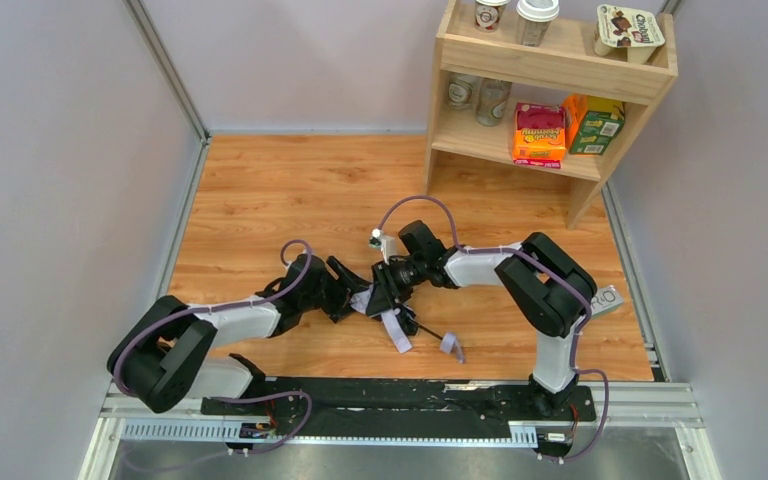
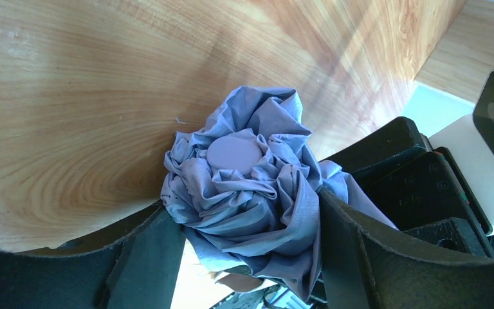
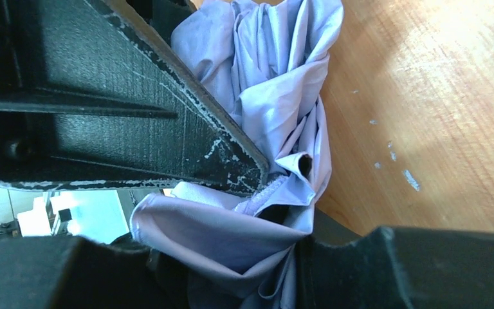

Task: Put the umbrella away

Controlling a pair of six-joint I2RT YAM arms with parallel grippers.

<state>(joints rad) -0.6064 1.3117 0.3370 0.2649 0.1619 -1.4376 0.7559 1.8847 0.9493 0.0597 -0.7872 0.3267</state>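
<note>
Umbrella (image 1: 392, 328) lying collapsed on bench (image 1: 280, 190), between the two arms, forward of centre.
Right gripper (image 3: 283, 206) clenched on a fold of the lavender canopy. Left gripper (image 2: 243, 219) released, its fingers spread wide either side of the bunched canopy top, fabric brushing both. Round cap (image 2: 233, 153) faces the left wrist camera. Black shaft (image 1: 428, 330) and loose strap (image 1: 452, 345) rest on the wood nearer the arm bases.

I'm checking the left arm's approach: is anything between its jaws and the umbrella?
Nothing visible does. The bunched umbrella sits between the left gripper's jaws, with the right gripper clamped on its fabric.
</note>
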